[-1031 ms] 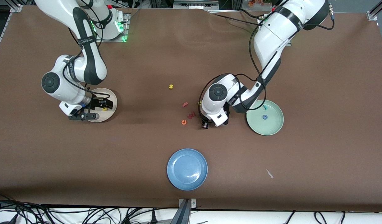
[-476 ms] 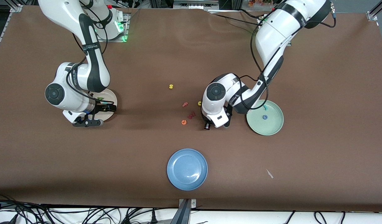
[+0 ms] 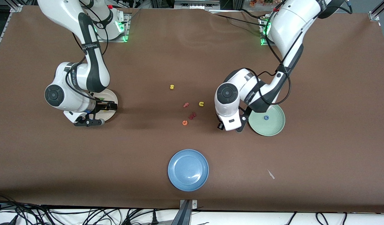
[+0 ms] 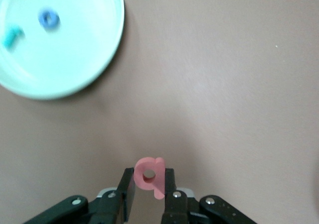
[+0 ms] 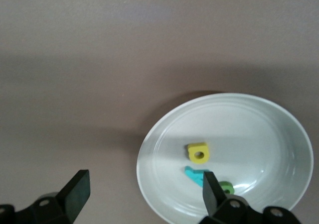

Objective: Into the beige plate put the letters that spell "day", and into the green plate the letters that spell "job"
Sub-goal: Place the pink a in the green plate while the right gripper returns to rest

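My left gripper (image 3: 230, 128) (image 4: 149, 178) is shut on the salmon-pink b (image 4: 147, 171). It holds the b over bare table just beside the green plate (image 3: 274, 126) (image 4: 79, 59). In that plate lie the blue o (image 3: 266, 117) (image 4: 49, 19) and the teal j (image 4: 12, 36); the arm hides the j in the front view. My right gripper (image 3: 96, 114) (image 5: 144, 184) stands open over the edge of the beige plate (image 3: 112, 97) (image 5: 259, 134). The yellow d (image 5: 198, 153), teal y (image 5: 196, 175) and green a (image 5: 227, 187) lie in the beige plate.
Loose letters lie mid-table: a yellow s (image 3: 172, 87), a yellow u (image 3: 201, 103), a pink f (image 3: 186, 105), a dark red letter (image 3: 192, 115) and an orange e (image 3: 185, 122). A blue plate (image 3: 188, 169) sits nearer the front camera. A white scrap (image 3: 271, 174) lies toward the left arm's end.
My left gripper has carried the b away from the loose letters toward the green plate. The right gripper shifted slightly at the beige plate and stays open.
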You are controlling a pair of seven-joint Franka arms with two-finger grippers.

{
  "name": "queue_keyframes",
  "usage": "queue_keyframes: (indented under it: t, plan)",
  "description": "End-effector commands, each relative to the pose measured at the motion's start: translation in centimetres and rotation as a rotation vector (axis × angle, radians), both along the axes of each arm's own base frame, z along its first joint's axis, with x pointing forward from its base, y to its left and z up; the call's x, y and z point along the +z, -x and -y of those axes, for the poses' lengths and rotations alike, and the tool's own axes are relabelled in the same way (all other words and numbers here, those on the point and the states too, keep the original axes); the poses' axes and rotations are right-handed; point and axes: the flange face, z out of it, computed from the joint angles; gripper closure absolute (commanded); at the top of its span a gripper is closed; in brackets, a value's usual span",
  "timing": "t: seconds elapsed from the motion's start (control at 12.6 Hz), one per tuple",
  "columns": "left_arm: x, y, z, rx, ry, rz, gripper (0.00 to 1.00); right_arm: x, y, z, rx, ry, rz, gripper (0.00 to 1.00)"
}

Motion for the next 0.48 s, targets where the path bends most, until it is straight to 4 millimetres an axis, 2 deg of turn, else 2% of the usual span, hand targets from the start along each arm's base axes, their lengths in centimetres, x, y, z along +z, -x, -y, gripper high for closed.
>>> queue_keyframes:
  t: [0.0,0.16,0.4]
  plan:
    - [1.0,-0.2,-2.3,-0.143,-0.039,-0.043,1.0,5.7,1.2,2.2,-0.006,-0.065,-0.02,0.0]
    - [1.5,-0.4,-3.6,-0.206,-0.06,-0.081,1.0,11.6,2.8,3.4,0.137,0.005,-0.012,0.0]
    - [1.6,-0.9,-6.9,-0.312,-0.073,-0.168,1.0,19.6,4.7,4.8,0.171,0.067,0.013,0.0]
